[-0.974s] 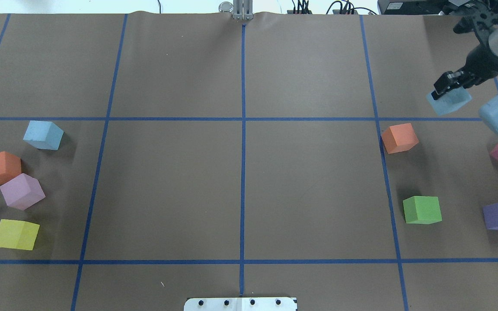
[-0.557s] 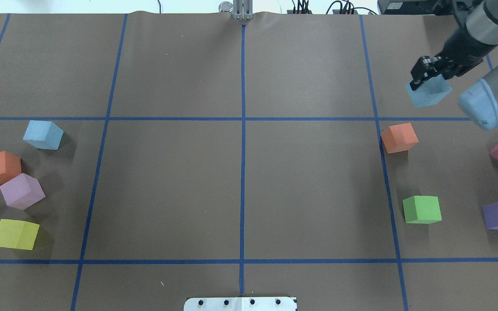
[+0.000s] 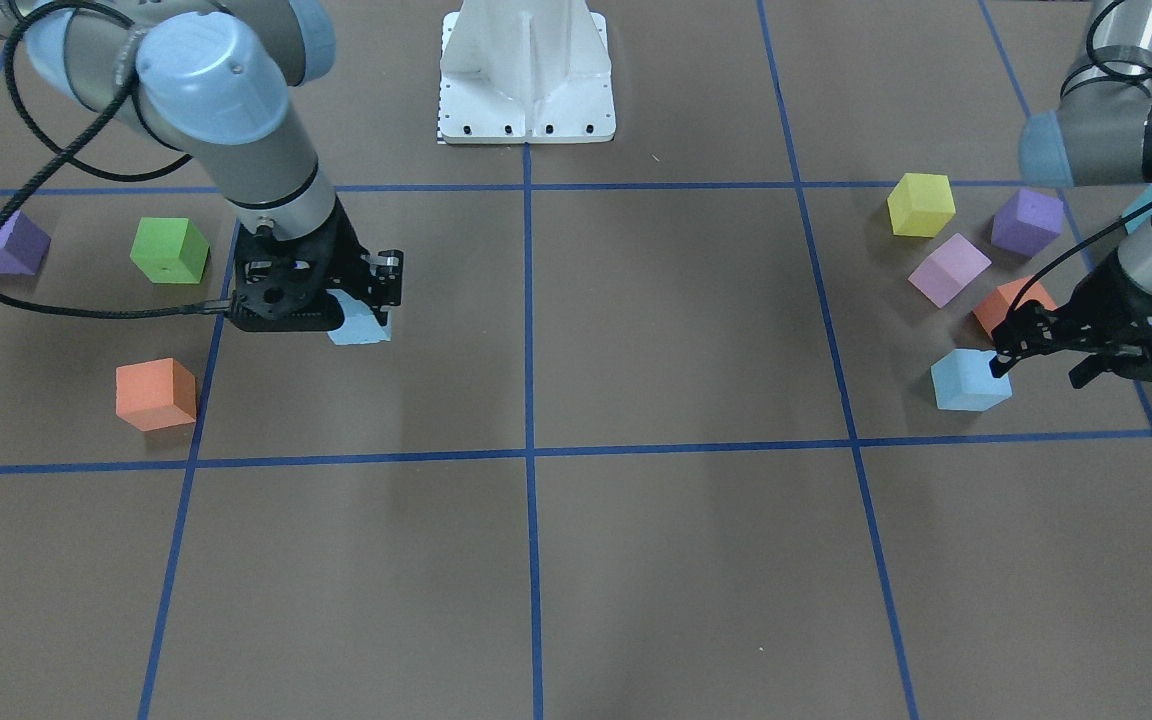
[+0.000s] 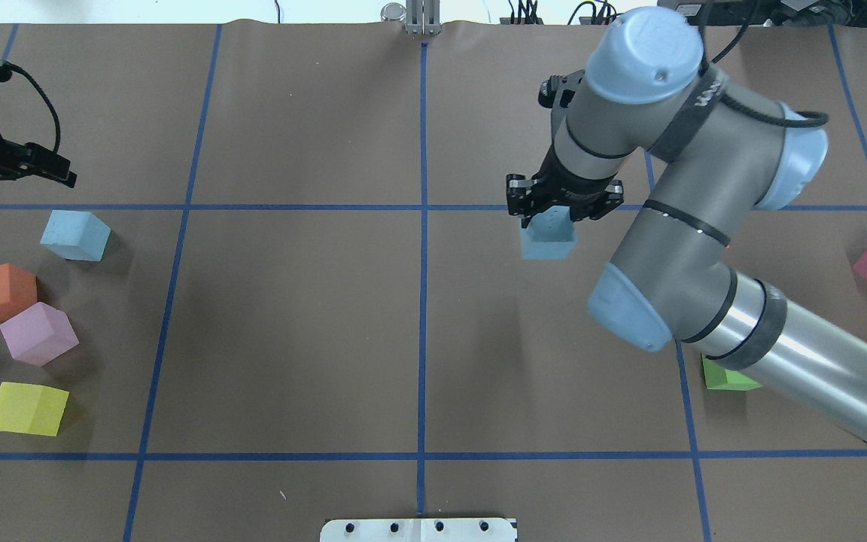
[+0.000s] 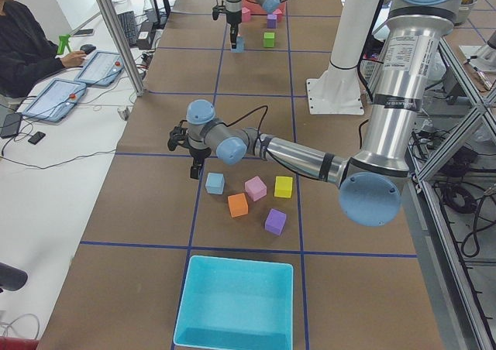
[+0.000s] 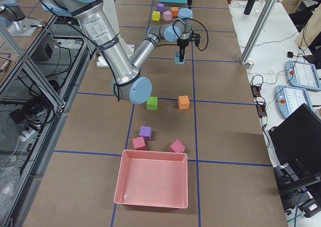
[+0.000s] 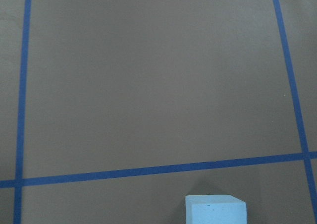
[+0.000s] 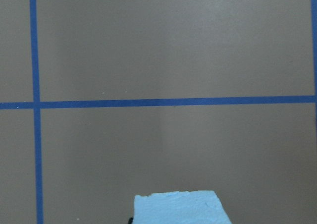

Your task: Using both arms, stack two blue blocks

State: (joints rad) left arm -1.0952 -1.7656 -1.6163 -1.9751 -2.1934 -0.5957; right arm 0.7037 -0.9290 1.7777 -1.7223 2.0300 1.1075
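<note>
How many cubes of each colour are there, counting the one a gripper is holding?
Sky-blue cubes: 2
Orange cubes: 2
Purple cubes: 2
Pink cubes: 2
Lilac cube: 1
Yellow cube: 1
Green cube: 1
Total: 11 cubes

The held foam cube (image 4: 548, 245) sits in the right gripper (image 4: 552, 218), just right of the worktop's centre line, midway between robot's and operators' edges. The free foam cube (image 4: 74, 235) lies near the left end, the left gripper (image 3: 1036, 368) just beside it on the end side — a cluster of four cubes (image 4: 38, 333) lies toward the robot's edge from it, with the left-end tray (image 5: 232, 307) at the end itself. Five scattered cubes (image 6: 152, 103) and the right-end tray (image 6: 150, 184) lie at the right end.
</note>
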